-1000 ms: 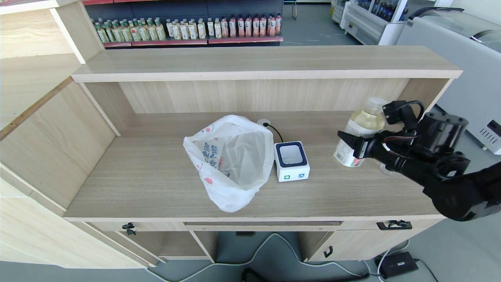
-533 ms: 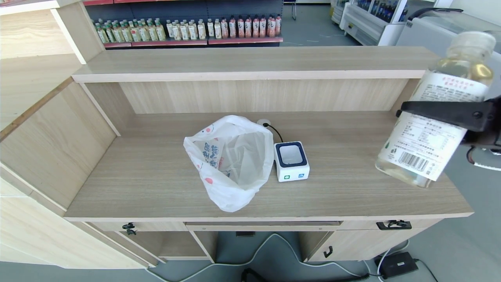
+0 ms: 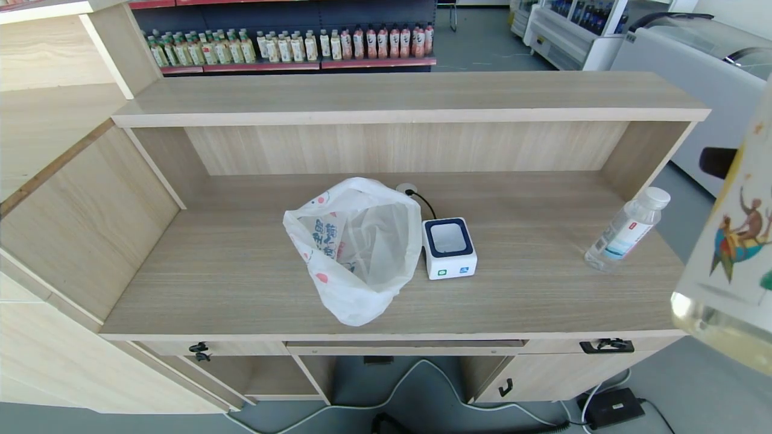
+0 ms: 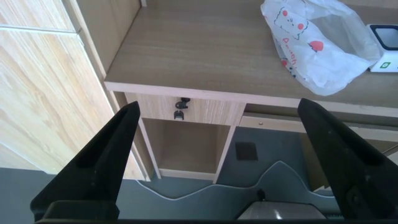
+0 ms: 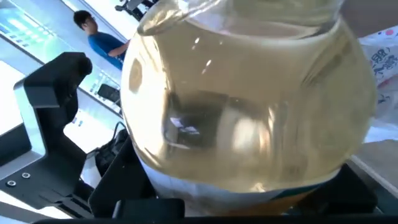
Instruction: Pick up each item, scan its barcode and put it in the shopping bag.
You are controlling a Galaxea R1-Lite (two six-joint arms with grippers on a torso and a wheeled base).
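Right pincer (image 5: 236, 186) clamps the tea bottle (image 3: 730, 259) aloft.

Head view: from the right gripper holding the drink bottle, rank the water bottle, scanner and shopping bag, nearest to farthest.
From the right gripper, shut on the drink bottle at the right edge:
1. Water bottle, right end of the counter.
2. Scanner, mid-counter.
3. Shopping bag, left of the scanner.

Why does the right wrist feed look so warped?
Right wrist view: the clear bottle of pale yellow drink sits close to the lens, bending the background, with glints. Head view: it looms at the right edge; light wooden counter evenly lit.
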